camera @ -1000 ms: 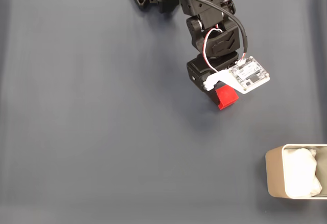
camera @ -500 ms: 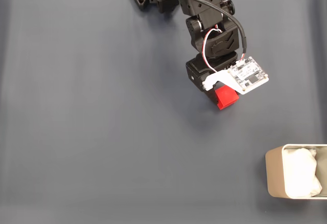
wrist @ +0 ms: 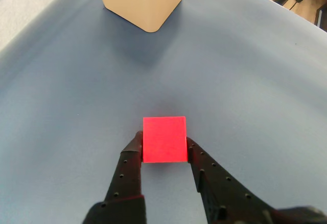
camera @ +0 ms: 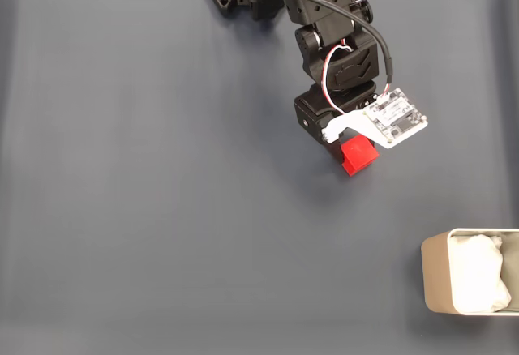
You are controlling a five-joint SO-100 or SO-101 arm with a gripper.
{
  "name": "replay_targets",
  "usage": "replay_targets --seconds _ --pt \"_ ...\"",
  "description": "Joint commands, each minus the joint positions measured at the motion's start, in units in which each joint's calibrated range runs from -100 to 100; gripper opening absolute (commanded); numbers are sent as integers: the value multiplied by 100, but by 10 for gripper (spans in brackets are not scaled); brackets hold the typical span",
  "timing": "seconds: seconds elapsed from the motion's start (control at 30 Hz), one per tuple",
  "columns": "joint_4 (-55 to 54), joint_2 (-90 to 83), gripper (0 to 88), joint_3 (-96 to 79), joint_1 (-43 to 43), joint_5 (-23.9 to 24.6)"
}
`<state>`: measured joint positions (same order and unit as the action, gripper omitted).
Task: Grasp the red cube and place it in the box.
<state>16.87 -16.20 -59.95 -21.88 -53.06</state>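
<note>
Now the red cube (wrist: 164,139) sits clamped between the gripper (wrist: 163,147) tips — box (wrist: 140,1) well apart.

Quantities showing in the fixed view: one red cube (camera: 358,155), one beige box (camera: 470,283), one piece of white soft material (camera: 477,274) lying inside it, one arm (camera: 324,31), one two-finger gripper (camera: 350,154).

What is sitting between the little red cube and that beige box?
Nothing. In the fixed view, bare dark tabletop runs from the red cube, clamped in the hand, to the box.
</note>
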Motion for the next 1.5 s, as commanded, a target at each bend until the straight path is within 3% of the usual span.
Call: replay_targets --seconds 0.0,0.37,0.9,1.47 --pt "51 -261 93 219 72 -68" --pt "322 -460 49 374 86 -127" --pt "2240 -902 38 2783 271 -49" --pt "2412 294 43 4945 278 -254"
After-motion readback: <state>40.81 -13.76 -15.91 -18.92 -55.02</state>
